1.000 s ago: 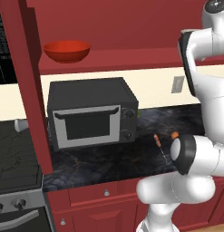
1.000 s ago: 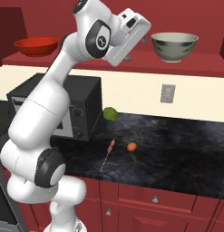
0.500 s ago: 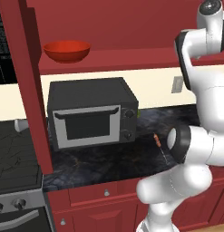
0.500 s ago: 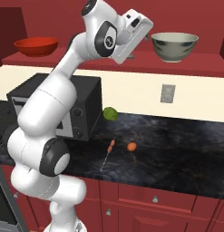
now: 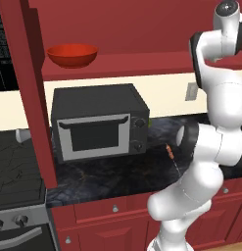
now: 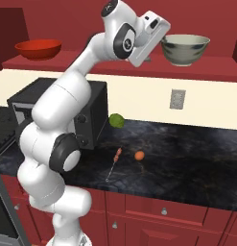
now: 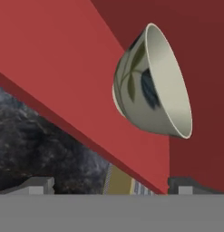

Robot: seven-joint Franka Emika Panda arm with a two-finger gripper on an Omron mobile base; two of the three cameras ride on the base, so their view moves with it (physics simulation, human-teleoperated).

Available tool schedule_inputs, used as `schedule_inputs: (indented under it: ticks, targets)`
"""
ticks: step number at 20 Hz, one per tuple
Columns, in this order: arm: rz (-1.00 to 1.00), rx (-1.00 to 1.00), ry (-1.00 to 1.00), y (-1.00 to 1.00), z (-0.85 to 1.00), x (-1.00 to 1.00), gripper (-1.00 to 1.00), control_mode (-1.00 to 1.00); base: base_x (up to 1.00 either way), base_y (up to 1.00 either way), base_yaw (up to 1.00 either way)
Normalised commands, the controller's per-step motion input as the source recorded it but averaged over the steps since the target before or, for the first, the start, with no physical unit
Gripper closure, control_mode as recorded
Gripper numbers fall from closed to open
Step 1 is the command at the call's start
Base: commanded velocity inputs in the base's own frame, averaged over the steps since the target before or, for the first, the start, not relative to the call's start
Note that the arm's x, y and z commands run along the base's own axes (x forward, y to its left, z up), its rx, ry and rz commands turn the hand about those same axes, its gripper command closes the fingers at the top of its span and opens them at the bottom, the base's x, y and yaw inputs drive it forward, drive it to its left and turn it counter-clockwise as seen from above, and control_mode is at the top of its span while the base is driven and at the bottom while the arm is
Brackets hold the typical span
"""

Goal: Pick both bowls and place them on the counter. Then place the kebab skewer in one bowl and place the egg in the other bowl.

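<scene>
My claw point(image 7: 109, 183) hangs up at shelf height with its jaws spread as wide as they go and nothing between them. Just ahead stands the pale cream-grey bowl point(image 7: 152, 81), upright on the red shelf point(image 7: 54, 68), apart from my fingertips point(image 7: 38, 183). I judge it stiff, glazed, slippery and breakable, so I would pinch the thin rim wall, one finger inside and one outside, and lift gently. The shelf's front edge lies between me and the bowl, and a red wall stands close behind it, so room is tight. Below, the counter point(image 6: 187, 158) has bare stone near the kebab skewer point(image 6: 114, 164) and the egg point(image 6: 139, 155). Furthest along the shelf sits the glossy red bowl point(image 6: 38, 48), above the microwave point(image 5: 98, 122).
</scene>
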Motion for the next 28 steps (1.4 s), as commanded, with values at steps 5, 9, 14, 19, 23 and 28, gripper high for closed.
schedule_inputs:
  ticks: [5, 9, 14, 19, 23, 28]
  targets:
    - [0.01, 0.00, 0.09, -0.16, 0.00, 0.32, -1.00, -1.00, 0.00, 0.00, 0.00]
    - [0.00, 0.00, 0.09, -0.21, 0.03, 0.28, -1.00, -1.00, 0.00, 0.00, 0.00]
    - [0.01, 0.00, 0.07, -0.11, 0.03, 0.24, -1.00, -1.00, 0.00, 0.00, 0.00]
    - [0.08, 0.00, 0.00, 0.00, 0.00, 0.20, -1.00, -1.00, 0.00, 0.00, 0.00]
    - [0.08, 0.00, -0.01, 0.00, 0.00, 0.16, -1.00, -1.00, 0.00, 0.00, 0.00]
    - [0.05, -0.01, -0.01, -0.01, -0.09, 0.18, -1.00, -1.00, 0.00, 0.00, 0.00]
